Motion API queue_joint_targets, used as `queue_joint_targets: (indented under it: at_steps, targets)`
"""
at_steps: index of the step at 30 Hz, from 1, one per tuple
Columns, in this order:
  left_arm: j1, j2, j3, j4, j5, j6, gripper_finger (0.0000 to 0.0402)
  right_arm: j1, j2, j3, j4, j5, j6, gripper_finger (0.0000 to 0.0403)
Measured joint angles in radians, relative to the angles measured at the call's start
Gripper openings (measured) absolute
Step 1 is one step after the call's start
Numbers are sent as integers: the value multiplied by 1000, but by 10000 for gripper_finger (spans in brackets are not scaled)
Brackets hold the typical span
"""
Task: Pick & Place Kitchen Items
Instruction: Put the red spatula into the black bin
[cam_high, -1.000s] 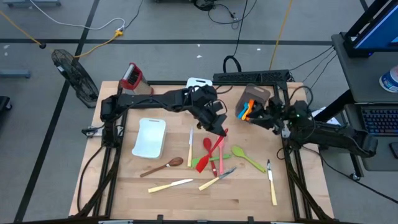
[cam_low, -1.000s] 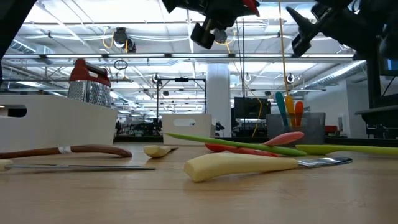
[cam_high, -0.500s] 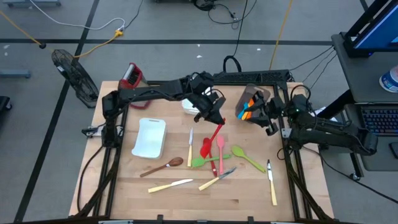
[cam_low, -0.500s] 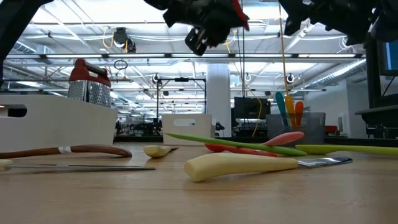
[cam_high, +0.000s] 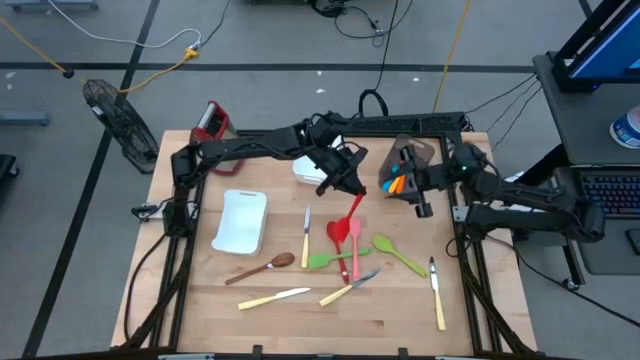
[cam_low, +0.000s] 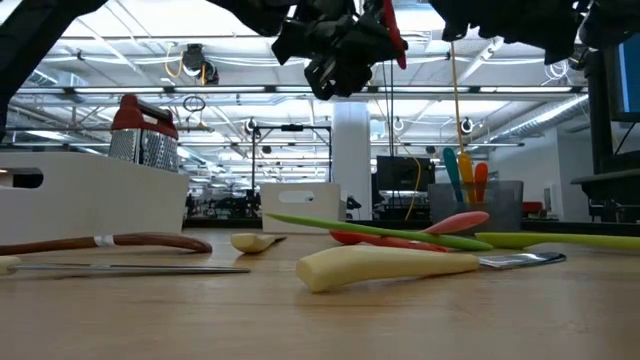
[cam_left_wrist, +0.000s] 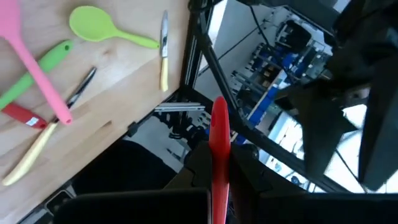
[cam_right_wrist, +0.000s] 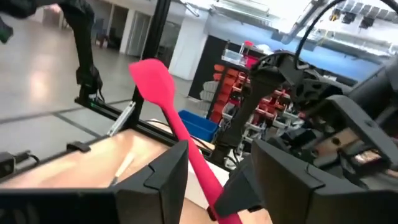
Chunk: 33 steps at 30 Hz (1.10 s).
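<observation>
Several utensils (cam_high: 396, 183) upright in brown holder (cam_high: 412, 152); white tub (cam_high: 241, 221) without contents

L gripper (cam_high: 343, 183) raised, clamped; R gripper (cam_high: 421, 196) raised, part open.

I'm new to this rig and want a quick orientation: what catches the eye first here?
The left claw holds a red spatula lifted above mid-table, its head hanging over a jumble of utensils. Beneath it lie a pink spatula, a green spoon and cream-handled knives scattered on the wooden table. The right claw hovers by the brown holder at the far right.
</observation>
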<state>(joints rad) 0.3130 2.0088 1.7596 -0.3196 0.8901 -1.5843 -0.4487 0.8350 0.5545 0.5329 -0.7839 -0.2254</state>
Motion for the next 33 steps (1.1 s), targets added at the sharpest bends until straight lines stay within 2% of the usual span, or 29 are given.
queue_joint_targets:
  at_steps: [4, 7, 11, 15, 24, 33]
  targets:
    - [3, 11, 0, 40, -9, -43, 14, 61, 40, 16, -19, 77, -109, 169]
    - [12, 20, 0, 68, -2, -73, 14, 113, 63, 31, -76, 173, -229, 169]
    - [26, 21, 0, 67, -7, -75, 14, 190, 82, 43, -161, 388, -398, 169]
    - [41, 21, 0, 76, -12, -80, 14, 256, 96, 43, -164, 603, -505, 169]
    - [47, 21, 0, 109, -33, -116, 14, 373, 107, 44, -139, 817, -602, 169]
    - [22, 21, 0, 196, -136, -149, 14, 465, 185, 44, -13, 1013, -603, 169]
